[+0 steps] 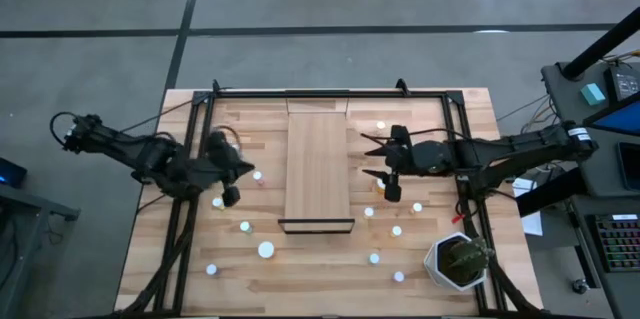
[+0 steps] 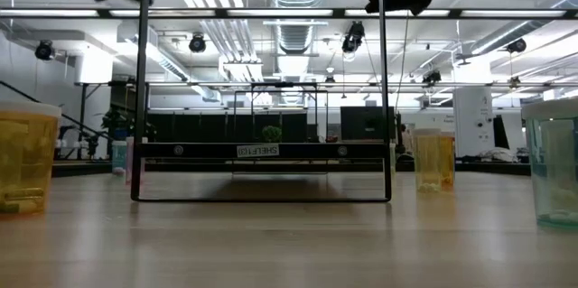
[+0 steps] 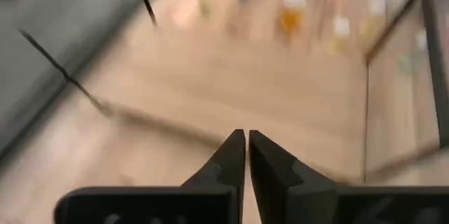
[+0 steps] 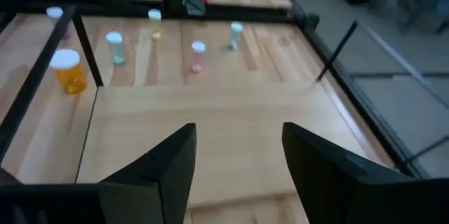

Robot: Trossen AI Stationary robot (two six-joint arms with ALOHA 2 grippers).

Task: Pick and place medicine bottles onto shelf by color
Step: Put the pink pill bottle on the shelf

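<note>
Slatted wood table (image 1: 330, 274) w/ dark frame rails (image 1: 330, 92) round it. Shelf (image 1: 318, 164), long pale plank w/ dark rail at its near end, lies down the middle, between the two grippers; nothing on it.

Potted plant (image 1: 458, 259) in white pot sits at the table corner on the right arm's side, well behind and to the side of the right fingers.

Right gripper (image 1: 374, 157) hangs just beside the shelf's right edge, fingers (image 4: 165, 164) part open, nothing between them. In right wrist view bare plank lies under and just ahead of the fingers; beyond them across the plank stand an orange bottle (image 4: 67, 70), a greenish one (image 4: 114, 47), a pink one (image 4: 198, 55) & a few more small ones, all well apart from the fingertips.

Left gripper (image 1: 246, 167) over the table left of the shelf, fingers (image 3: 226, 159) pressed together, empty. One small white-capped bottle (image 1: 257, 175) just beside the tips, another (image 1: 218, 202) near, behind them.

Other medicine bottles (image 1: 266, 249) scattered on the table both sides of the shelf, none touching either gripper. Low view: yellow-orange bottle (image 2: 434, 162) stands right of the shelf's rail (image 2: 262, 98).
</note>
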